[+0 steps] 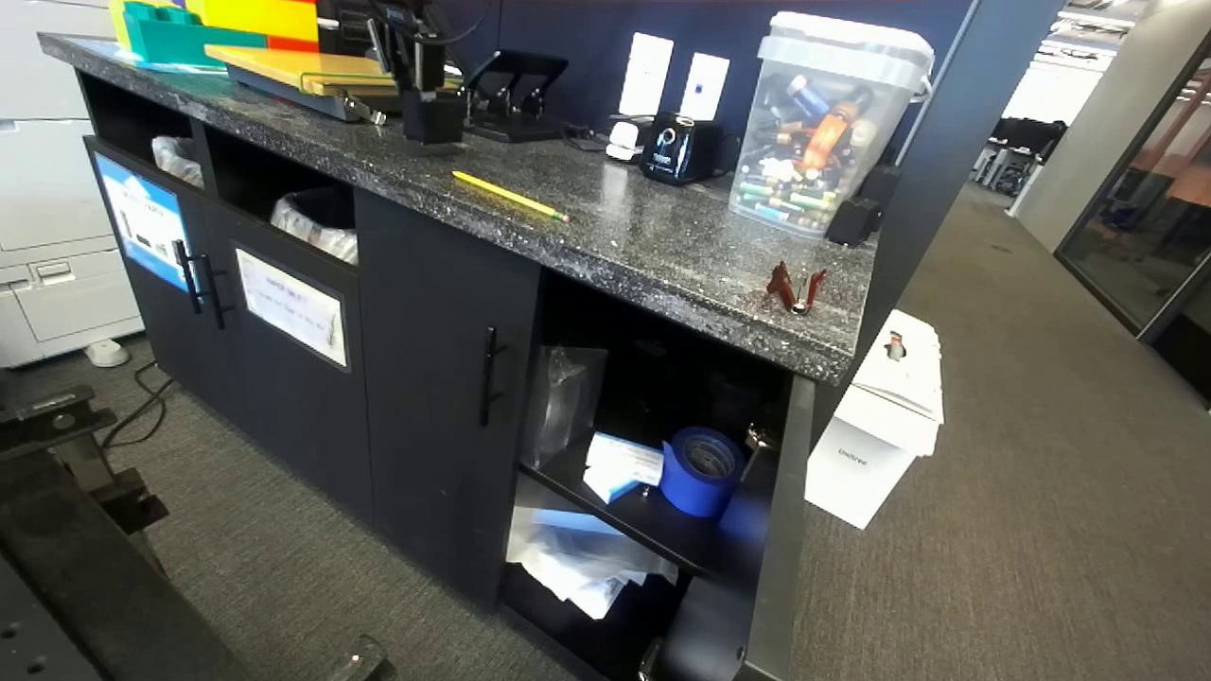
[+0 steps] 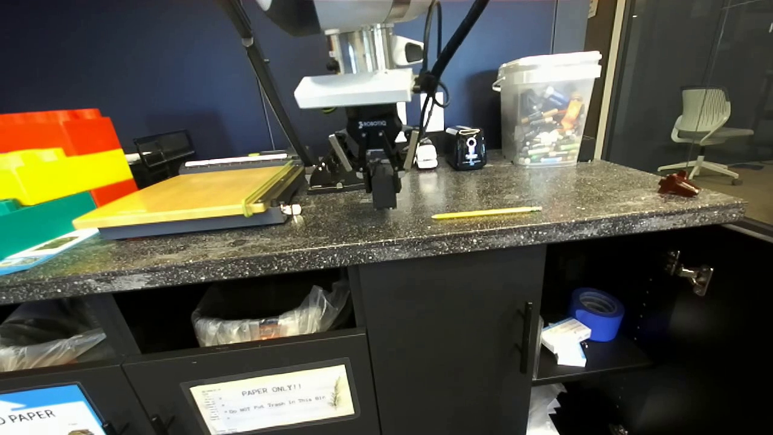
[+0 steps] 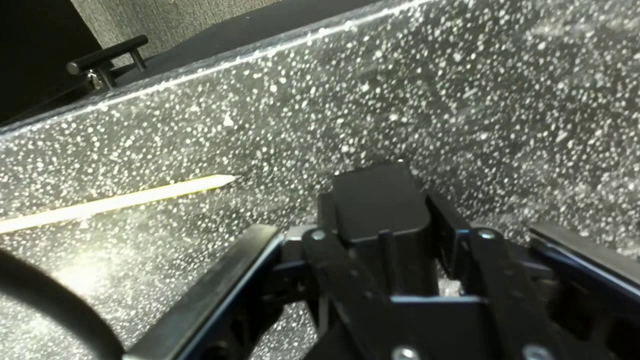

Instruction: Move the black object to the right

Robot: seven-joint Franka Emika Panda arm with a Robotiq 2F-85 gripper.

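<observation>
Hand point(image 2: 384, 184): jaws narrow, gripping black object point(image 3: 380, 200) | place: between the fingertips, reaching below them, left of yellow pencil point(image 2: 487, 212); contact with tabletop point(image 2: 338, 223) unclear | long axis: roughly vertical, end pointing down

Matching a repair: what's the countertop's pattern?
Dark countertop with pale speckles, clearest in the wrist view.

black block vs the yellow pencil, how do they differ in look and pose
The black block is chunky and squared; the yellow pencil is long and thin.
The black block shows a broad flat face; the yellow pencil tapers to a point.
The black block is gripped in the end effector; the yellow pencil lies loose on the speckled countertop.
Shared: both show in all three views.
</observation>
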